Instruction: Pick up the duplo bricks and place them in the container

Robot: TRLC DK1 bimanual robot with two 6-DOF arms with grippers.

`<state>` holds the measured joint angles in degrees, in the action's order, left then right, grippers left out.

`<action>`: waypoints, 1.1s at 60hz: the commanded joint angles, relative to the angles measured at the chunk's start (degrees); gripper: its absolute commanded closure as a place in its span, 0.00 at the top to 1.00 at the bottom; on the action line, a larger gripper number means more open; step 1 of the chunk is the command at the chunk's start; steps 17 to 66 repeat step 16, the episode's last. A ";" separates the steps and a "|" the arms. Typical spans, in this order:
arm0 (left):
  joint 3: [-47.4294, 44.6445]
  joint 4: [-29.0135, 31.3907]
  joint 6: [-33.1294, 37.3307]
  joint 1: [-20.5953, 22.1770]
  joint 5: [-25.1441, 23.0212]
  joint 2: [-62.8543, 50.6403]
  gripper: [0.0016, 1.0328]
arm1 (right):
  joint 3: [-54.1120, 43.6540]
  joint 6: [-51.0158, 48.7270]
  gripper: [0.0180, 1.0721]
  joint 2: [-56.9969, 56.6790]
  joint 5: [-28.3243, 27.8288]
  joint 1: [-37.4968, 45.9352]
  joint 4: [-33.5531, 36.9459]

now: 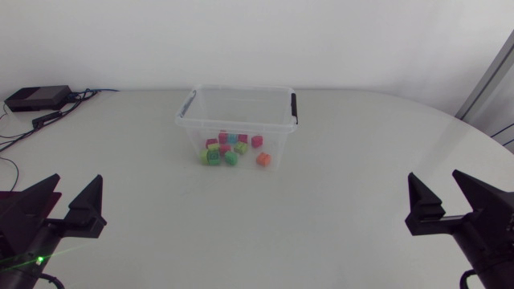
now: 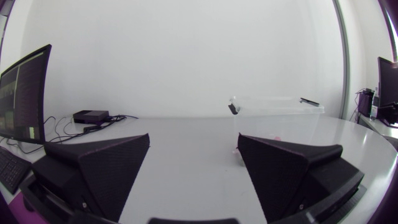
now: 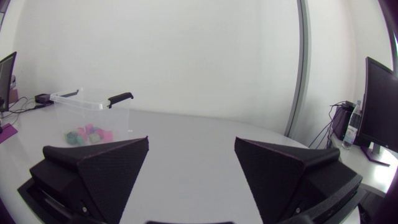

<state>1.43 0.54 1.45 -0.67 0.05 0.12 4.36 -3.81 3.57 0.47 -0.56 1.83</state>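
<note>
Pale worktop [image 1: 345, 201] carries a clear container [image 1: 237, 96] near its middle, and the duplo bricks [image 1: 231, 149] lie together on its floor (I see none outside it). Well apart from it, at the near corners, the left tool [image 1: 76, 186] and the right tool [image 1: 435, 181] both stand with fingers spread, holding nothing. Little seems left to do. I'd check for strays and keep clear of the rim.

A: Bright, even light all over. From the head view the table [image 1: 345, 185] looks pale, and its shadows are weak and soft.
B: No hard glare on the clear container [image 1: 283, 132] either.
A: The wrist views bend straight lines near their edges. The black fingers [image 2: 106, 168] close to the lens show little detail.
B: A green speck of light with thin streaks sits on the left arm [image 1: 36, 258].
</note>
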 commanded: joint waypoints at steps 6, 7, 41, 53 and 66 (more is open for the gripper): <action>-1.43 -0.54 -1.45 0.67 -0.05 -0.12 0.96 | -4.36 3.81 0.95 -3.57 -0.47 0.56 -1.83; -1.43 -0.54 -1.45 0.67 -0.05 -0.12 0.96 | -4.36 3.81 0.95 -3.57 -0.47 0.56 -1.83; -1.43 -0.54 -1.45 0.67 -0.05 -0.12 0.96 | -4.36 3.81 0.95 -3.57 -0.47 0.56 -1.83; -1.43 -0.54 -1.45 0.67 -0.05 -0.12 0.96 | -4.36 3.81 0.95 -3.57 -0.47 0.56 -1.83; -1.43 -0.54 -1.45 0.67 -0.05 -0.12 0.96 | -4.36 3.81 0.95 -3.57 -0.47 0.56 -1.83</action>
